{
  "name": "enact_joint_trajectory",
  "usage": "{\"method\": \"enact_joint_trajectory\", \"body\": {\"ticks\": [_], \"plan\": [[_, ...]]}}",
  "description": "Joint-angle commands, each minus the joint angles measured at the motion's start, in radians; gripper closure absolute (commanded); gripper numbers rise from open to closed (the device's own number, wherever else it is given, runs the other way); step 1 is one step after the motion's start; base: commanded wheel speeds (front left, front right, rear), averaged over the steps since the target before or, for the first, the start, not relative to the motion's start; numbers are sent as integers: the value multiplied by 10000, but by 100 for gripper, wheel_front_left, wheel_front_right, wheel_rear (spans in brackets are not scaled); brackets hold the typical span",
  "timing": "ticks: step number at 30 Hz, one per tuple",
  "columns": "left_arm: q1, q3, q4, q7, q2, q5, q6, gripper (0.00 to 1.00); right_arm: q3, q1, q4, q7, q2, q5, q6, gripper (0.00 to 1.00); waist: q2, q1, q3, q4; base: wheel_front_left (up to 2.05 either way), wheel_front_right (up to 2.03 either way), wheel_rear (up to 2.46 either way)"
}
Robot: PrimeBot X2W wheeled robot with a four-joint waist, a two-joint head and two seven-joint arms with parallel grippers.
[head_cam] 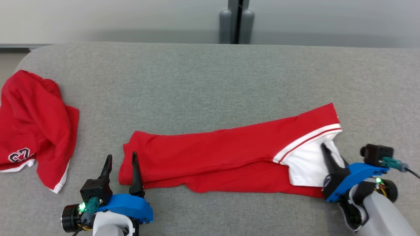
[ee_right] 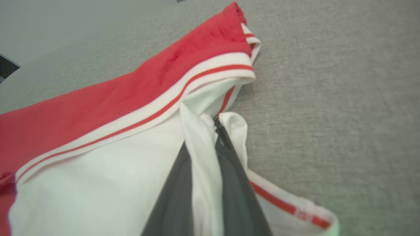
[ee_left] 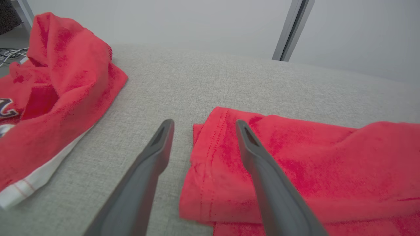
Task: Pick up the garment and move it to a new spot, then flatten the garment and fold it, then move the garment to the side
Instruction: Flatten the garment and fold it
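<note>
The left gripper has its 2 long dark fingers spread wide, holding nothing, and it hangs low over the grey woven cloth-covered surface. In the left wrist view this gripper straddles the near hemmed end of the red fabric garment: its right finger lies over the red cloth, while its left finger is over bare grey surface just beside the hem. Whether either finger touches what is under it cannot be told. The red fabric garment lies folded into 1 long band that runs from the tips of the left gripper across to the right gripper. At the right gripper's end the white inner lining is turned out, edged by a white ribbed band with a red stripe. In the right wrist view the right gripper has its 2 fingers drawn together on a raised fold of that white inner lining, with a strip of white cloth squeezed between them; the red outer cloth of the garment lies ahead and to the left of those fingers, and the grey surface to their right. Well off to the left of the left gripper, apart from the folded piece, a second crumpled red garment with white trim and lettering lies in a heap, also seen from the left wrist.
</note>
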Motion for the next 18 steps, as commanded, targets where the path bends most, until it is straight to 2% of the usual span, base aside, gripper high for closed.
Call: {"method": "enact_joint_trajectory", "body": {"ticks": [1,5,12,14,18], "plan": [[-134,-57,-32,-46,-1,-17,59,0,-236,191,188,-230,-285,45,-34,100,-3,-2,-87,-164,0,0,0],[-129,-107,36,-46,3,8,-4,0,-657,57,243,-934,-396,124,-26,100,-3,-2,-222,-574,0,0,0],[-47,-150,121,-46,1,103,-110,0,-1051,-99,265,-1253,-718,163,-25,100,-3,-2,-356,-1514,0,0,0],[-92,-244,152,-46,2,108,-154,0,-989,-197,154,-1293,-662,85,-22,100,-3,-2,-340,-1777,0,0,0],[-269,-418,203,-46,8,27,-125,0,-228,-316,-553,-1296,-302,54,-17,100,-3,-2,-282,-2095,0,0,0]]}}
